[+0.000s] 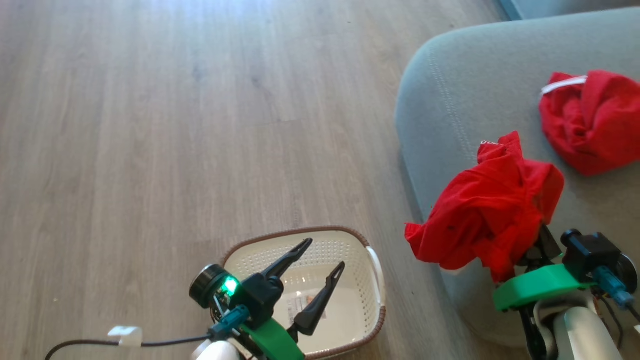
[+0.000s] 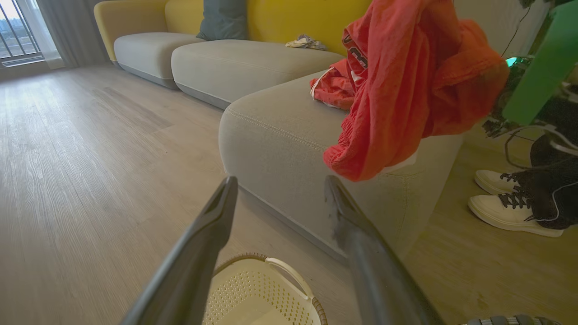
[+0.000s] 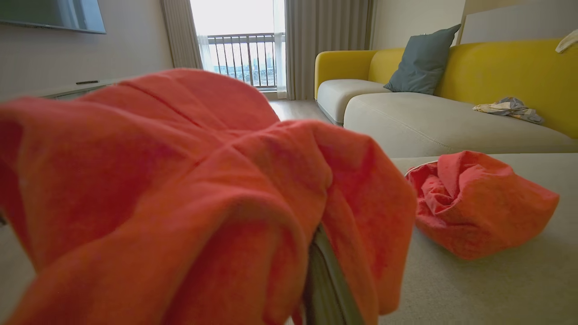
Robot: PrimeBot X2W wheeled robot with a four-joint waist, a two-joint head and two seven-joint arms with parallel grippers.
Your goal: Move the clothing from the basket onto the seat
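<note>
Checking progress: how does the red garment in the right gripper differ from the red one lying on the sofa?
The held garment hangs from the shut right gripper at the corner of the seat; the lying garment rests bunched on it, untouched. The lying garment shows a white band; the held garment shows white print. Both are bright red fabric.
</note>
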